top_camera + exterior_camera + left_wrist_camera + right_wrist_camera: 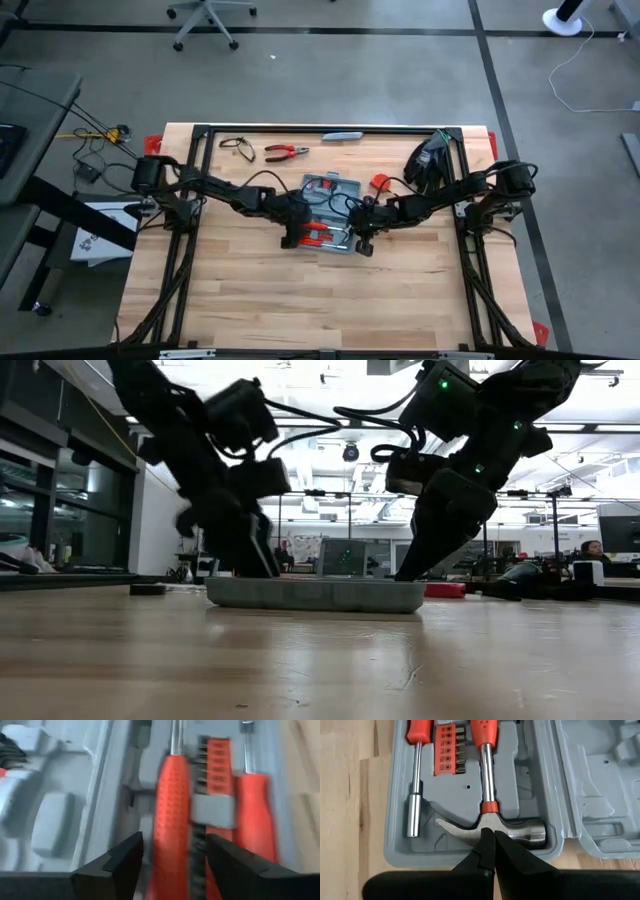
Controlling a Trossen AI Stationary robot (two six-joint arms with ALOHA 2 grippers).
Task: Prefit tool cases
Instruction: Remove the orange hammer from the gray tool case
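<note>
Mid-table, the opened tool case (330, 215) is being stocked: the hammer (487, 815) is pressed into its slot by the closed right gripper (494, 842). The left gripper (172, 855), jaws spread and empty, is poised over the hammer's red handle. Seating the remaining loose tools is judged next.

The light wooden table (300, 300) carries the open tool case (330, 205) near its middle, lying flat. Beyond the case, toward the far edge, lie red-handled pliers (286, 152), a pair of glasses (236, 144) beside them, and a grey utility knife (342, 136). Right of the case sit a small red object (380, 183) (kind unclear) and black gloves (430, 160).
</note>
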